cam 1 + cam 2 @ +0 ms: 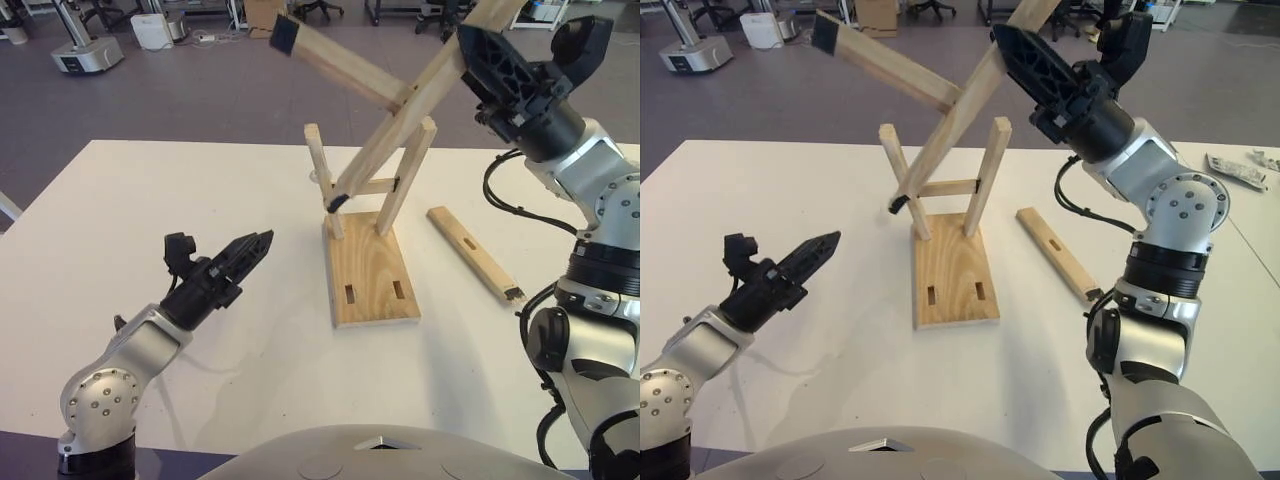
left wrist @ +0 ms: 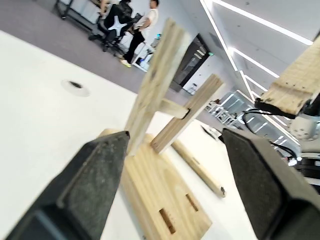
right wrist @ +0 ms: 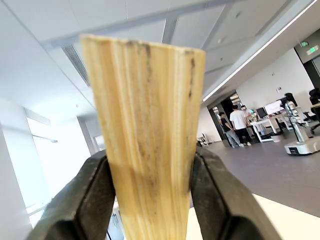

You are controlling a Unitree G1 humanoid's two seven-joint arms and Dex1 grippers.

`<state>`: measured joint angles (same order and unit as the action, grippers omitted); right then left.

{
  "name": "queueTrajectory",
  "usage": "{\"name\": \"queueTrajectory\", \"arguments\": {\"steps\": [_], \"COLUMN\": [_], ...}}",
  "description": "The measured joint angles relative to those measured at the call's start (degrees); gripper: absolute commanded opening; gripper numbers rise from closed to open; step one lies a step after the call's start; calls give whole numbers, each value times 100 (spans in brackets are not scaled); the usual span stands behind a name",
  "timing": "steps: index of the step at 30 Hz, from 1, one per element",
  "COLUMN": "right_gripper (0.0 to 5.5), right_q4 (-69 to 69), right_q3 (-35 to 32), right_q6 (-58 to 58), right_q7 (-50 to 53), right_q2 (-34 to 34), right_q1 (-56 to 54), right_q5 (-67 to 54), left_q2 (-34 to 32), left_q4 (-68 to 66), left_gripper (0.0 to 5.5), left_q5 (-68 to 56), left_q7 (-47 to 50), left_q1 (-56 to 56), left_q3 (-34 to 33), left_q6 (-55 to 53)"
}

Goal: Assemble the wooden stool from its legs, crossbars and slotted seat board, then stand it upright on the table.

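- The right claw (image 1: 478,42) is pinched tight on the upper end of a long wooden leg (image 1: 400,115); the right wrist view shows both fingers (image 3: 95,195) pressed flat against its sides.
- The right arm is raised high over the far side of the table (image 1: 150,190), elbow bent, with the claw pointing toward the robot's left.
- The leg slants down and away from that claw, its dark-tipped lower end close by the part-built stool; whether it touches cannot be told.
- A second bar (image 1: 335,65) with a dark end cap is joined crosswise to the leg just below the claw and juts out into the air.
- Under the leg's lower end, the seat board (image 1: 372,275) lies flat on the table with two uprights (image 1: 408,175) standing in it, linked by a short crossbar (image 1: 372,187); two slots at its near end are open.
- A loose bar (image 1: 472,252) lies flat on the table below the right claw, just beside the seat board.
- The left claw (image 1: 265,240) hangs low over the table with fingers spread and nothing between them, aimed at the seat board, forearm nearly level.
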<state>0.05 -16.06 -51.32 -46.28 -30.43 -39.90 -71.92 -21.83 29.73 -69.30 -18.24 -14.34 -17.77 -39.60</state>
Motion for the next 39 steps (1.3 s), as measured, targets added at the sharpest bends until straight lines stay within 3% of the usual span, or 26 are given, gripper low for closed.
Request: {"name": "queueTrajectory", "arguments": {"steps": [8, 14, 39], "right_gripper": [207, 207, 207], "right_q4": [-251, 144, 124], "right_q3": [632, 1116, 1177], "right_q6": [1101, 2143, 2327], "right_q7": [-2345, -3281, -3571], "right_q2": [-783, -1123, -921], "right_q1": [965, 1386, 1589], "right_q5": [1730, 2986, 3133], "left_q2": [549, 741, 899], "left_q4": [-322, -753, -917], "left_gripper": [341, 341, 341], "left_q5": [1778, 1725, 1611], "left_q7": [-27, -367, -581], "left_q1": [-206, -34, 138], "left_q3": [593, 456, 400], "left_q6": [1089, 1278, 1264]}}
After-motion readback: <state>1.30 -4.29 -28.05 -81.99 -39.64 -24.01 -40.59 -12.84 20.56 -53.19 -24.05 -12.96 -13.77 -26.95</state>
